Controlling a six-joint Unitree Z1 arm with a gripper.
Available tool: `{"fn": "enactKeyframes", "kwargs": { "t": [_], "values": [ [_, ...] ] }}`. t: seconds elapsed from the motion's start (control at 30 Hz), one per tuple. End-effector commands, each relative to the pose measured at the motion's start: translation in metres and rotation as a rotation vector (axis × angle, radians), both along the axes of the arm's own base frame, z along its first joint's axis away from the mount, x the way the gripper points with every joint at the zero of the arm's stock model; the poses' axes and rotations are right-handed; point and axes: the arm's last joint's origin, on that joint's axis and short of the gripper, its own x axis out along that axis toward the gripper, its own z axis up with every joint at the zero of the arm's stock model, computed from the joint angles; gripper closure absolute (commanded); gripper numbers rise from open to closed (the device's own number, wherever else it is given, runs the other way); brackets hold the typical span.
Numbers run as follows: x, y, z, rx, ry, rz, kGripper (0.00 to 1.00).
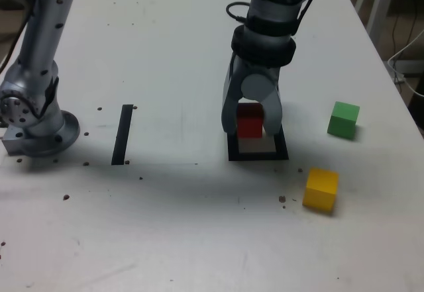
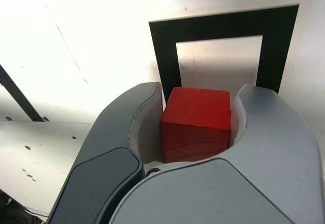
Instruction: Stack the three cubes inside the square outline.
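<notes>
Yellow cube [image 1: 320, 189] free | jaws clamp red cube [image 1: 250, 121] (over square outline [image 1: 258, 153])

The gripper [image 1: 250, 123] stood over the square outline [image 1: 258, 154] with the red cube [image 1: 250, 120] filling the gap between its jaws — no room there. The outline's white centre lay bare. At the exterior view's right, the green cube [image 1: 343, 119] and yellow cube [image 1: 321, 189] sat well apart, open table [image 1: 185, 226] around each. The black tape strip [image 1: 122, 134] lay flat; the arm's base [image 1: 36, 130] blocked the far left.
</notes>
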Motion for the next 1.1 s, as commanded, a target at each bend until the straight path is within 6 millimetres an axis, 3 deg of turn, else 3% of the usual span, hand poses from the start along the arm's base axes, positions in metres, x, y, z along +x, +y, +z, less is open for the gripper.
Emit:
{"fn": "enactKeyframes", "kwargs": {
  "t": [0.0,0.7,0.77,0.93,1.0,1.07],
  "values": [
    [0.000,-0.002,-0.001,-0.004,-0.003,0.000,0.71],
    [0.011,0.014,-0.026,0.000,0.020,0.019,0.70],
    [0.012,0.015,-0.028,-0.001,0.020,0.019,0.60],
    [0.012,0.017,-0.030,-0.006,0.018,0.015,0.11],
    [0.011,0.017,-0.030,-0.008,0.018,0.015,0.03],
    [0.010,0.016,-0.030,-0.008,0.016,0.015,0.01]
  ]
}}
